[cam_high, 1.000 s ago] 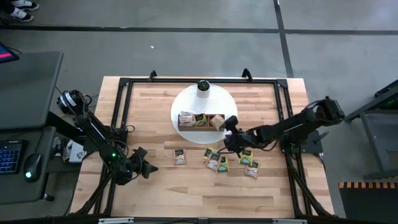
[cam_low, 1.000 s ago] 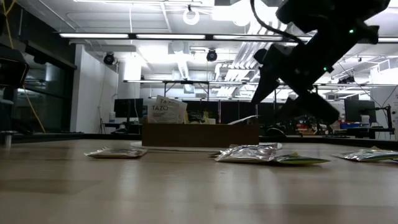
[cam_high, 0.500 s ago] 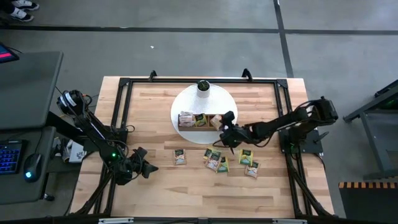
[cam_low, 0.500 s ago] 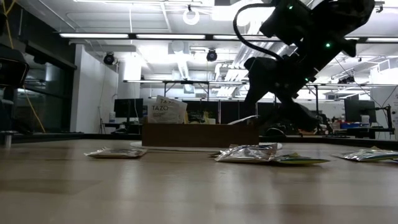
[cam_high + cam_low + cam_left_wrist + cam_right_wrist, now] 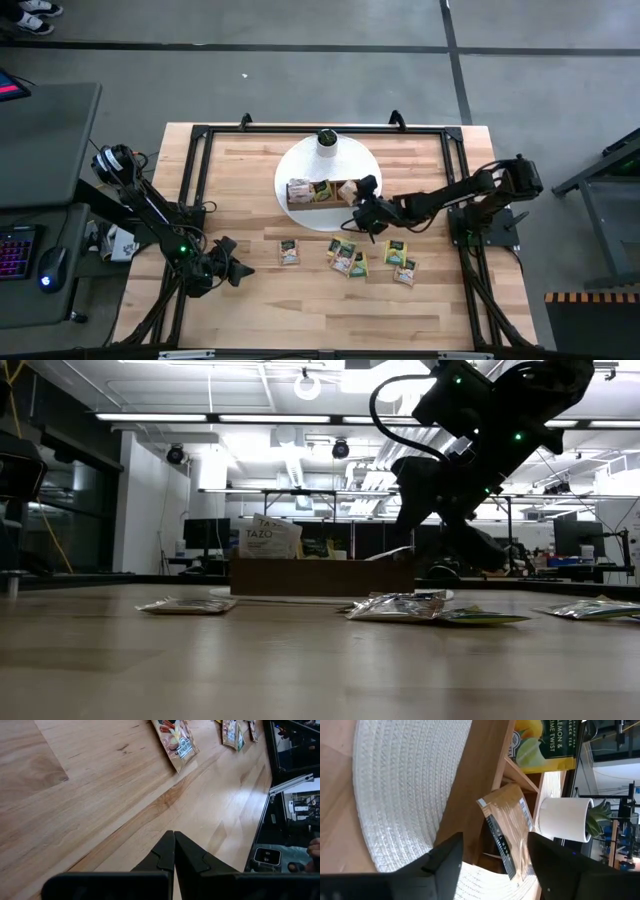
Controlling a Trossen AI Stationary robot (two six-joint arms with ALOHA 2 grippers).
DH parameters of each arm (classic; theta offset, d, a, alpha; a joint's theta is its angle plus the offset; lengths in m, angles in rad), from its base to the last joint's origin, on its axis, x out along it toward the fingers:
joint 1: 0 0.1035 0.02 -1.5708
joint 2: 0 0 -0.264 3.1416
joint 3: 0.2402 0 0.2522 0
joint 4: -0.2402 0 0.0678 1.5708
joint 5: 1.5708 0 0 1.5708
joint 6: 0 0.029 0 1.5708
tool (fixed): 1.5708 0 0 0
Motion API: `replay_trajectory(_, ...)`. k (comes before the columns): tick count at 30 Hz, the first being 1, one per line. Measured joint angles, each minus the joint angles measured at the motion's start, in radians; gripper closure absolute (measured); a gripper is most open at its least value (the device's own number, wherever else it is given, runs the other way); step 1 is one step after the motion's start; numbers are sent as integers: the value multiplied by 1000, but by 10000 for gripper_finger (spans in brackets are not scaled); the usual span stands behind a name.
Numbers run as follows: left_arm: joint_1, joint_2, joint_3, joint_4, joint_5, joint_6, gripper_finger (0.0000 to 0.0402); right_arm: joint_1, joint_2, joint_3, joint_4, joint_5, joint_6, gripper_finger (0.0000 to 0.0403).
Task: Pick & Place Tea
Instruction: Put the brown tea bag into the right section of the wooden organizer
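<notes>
The right gripper (image 5: 358, 207), fingers apart and empty, hovers at the wooden tray's (image 5: 322, 204) right end, where a tan sachet (image 5: 507, 827) leans. Loose sachets (image 5: 347, 258) lie mid-tabletop toward its near edge: light, thin, likely slippery, best pinched by an edge. The left gripper (image 5: 174, 851), fingers together, waits near the left edge.

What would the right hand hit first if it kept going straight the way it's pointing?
Probably the tan tea sachet leaning in the wooden tray's end compartment; the open right hand points straight at it.
</notes>
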Motion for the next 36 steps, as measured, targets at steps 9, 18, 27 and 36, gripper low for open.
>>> replay_trajectory(9, 0, 0, 0, 0, 1, 0, 401, 0, 0, 0, 32, -30, 0, 302)
replay_trajectory(18, 0, 0, 0, 3, 6, 0, 401, 27, 0, 12, 48, -38, -25, 396)
replay_trajectory(27, 0, 0, 0, 3, 8, 0, 401, 33, 0, 161, -120, -14, 89, 401)
replay_trajectory(36, 0, 0, 0, 3, 10, 0, 401, -32, 0, 337, -396, -73, 277, 402)
